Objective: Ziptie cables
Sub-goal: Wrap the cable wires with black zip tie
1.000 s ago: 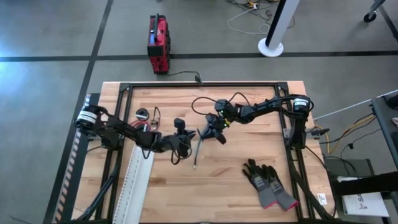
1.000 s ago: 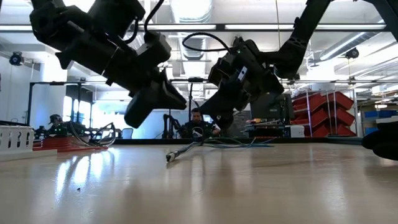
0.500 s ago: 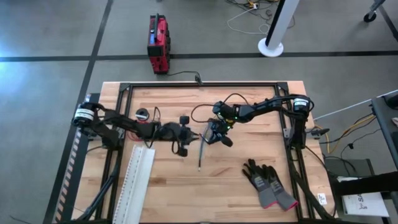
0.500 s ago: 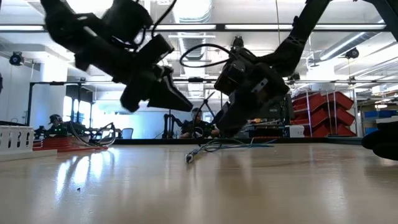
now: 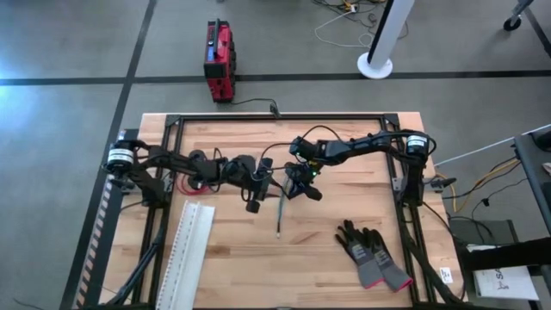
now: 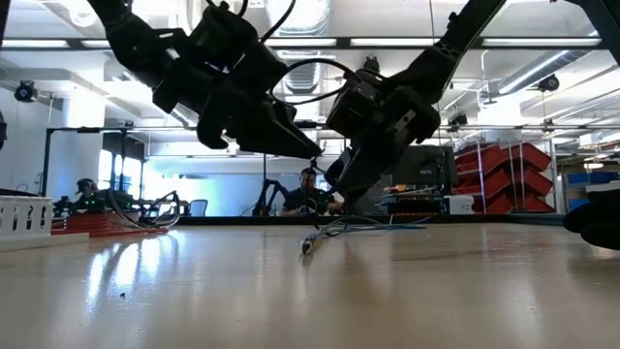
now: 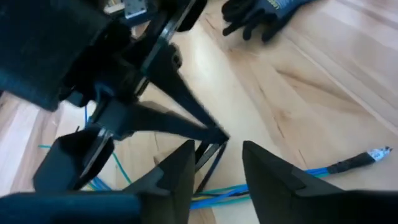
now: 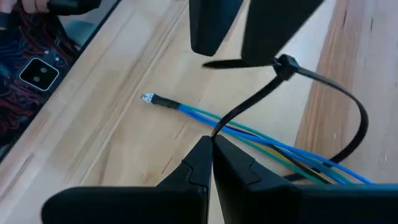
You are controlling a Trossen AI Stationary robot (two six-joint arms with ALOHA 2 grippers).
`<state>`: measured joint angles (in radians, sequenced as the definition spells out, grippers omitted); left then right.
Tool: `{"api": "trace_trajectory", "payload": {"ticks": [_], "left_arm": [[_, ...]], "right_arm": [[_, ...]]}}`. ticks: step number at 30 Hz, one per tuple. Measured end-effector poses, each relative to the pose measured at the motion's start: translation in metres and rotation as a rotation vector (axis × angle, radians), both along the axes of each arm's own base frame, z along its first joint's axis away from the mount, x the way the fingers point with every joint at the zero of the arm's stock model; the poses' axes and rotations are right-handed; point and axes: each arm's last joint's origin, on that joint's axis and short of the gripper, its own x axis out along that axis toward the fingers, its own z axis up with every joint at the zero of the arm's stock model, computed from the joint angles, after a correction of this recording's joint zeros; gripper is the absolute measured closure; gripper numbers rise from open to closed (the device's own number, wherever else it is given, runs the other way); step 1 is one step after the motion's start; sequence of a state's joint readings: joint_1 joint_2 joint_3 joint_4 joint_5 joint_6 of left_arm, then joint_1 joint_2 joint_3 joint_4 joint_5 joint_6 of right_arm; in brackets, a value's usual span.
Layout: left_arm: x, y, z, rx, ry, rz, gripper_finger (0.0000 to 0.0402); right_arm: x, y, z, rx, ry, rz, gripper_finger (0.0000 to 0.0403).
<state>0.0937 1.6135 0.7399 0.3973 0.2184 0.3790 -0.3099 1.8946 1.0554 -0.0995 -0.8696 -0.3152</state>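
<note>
A bundle of blue and green cables lies on the wooden table at its middle, with its dark-sleeved free end toward the near edge. A black ziptie loops around the bundle. My right gripper is shut on the ziptie just above the cables. My left gripper stands open right beside my right gripper. Its fingers are just above the ziptie's tail. Whether they touch the tail I cannot tell. My right gripper pinches the ziptie's strap between its two shut fingertips, a short way below the ziptie's head. The fingers slant down toward the table. The strap rises from them to the head and curves round the cables, which lie on the table.
A pair of black and grey gloves lies at the near right. A long white slotted strip lies at the near left, and red and black wires lie by my left arm. A red box stands on the floor beyond the table.
My left gripper has swung toward the table's right and far edges, up to my right gripper and the ziptie. The cables' free end has slid a little toward the right edge.
</note>
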Motion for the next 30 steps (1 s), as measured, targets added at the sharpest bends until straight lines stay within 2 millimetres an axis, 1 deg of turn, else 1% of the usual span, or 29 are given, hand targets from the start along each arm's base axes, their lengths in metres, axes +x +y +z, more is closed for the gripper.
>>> {"api": "trace_trajectory", "payload": {"ticks": [7, 13, 18, 23, 27, 30], "left_arm": [[0.000, 0.003, -0.001, 0.053, 0.002, 0.019, 0.0240], [0.001, 0.010, 0.002, 0.056, 0.003, 0.030, 0.0231], [0.001, 0.012, 0.003, 0.019, -0.003, -0.033, 0.0246], [0.002, 0.013, 0.000, 0.005, 0.010, -0.054, 0.0275], [0.014, 0.014, -0.003, 0.001, 0.020, -0.055, 0.0294], [0.025, 0.016, -0.006, 0.008, 0.076, -0.066, 0.0301]], "right_arm": [[-0.002, 0.001, -0.003, 0.004, 0.009, 0.005, 0.0403], [-0.003, 0.002, -0.003, -0.004, 0.000, 0.013, 0.0403], [-0.002, 0.002, -0.003, -0.007, -0.004, 0.017, 0.0403], [-0.002, 0.002, -0.003, -0.004, -0.003, 0.017, 0.0403], [-0.002, 0.003, -0.003, -0.004, -0.007, 0.018, 0.0403], [-0.002, 0.003, -0.003, -0.001, -0.003, 0.016, 0.0403]]}}
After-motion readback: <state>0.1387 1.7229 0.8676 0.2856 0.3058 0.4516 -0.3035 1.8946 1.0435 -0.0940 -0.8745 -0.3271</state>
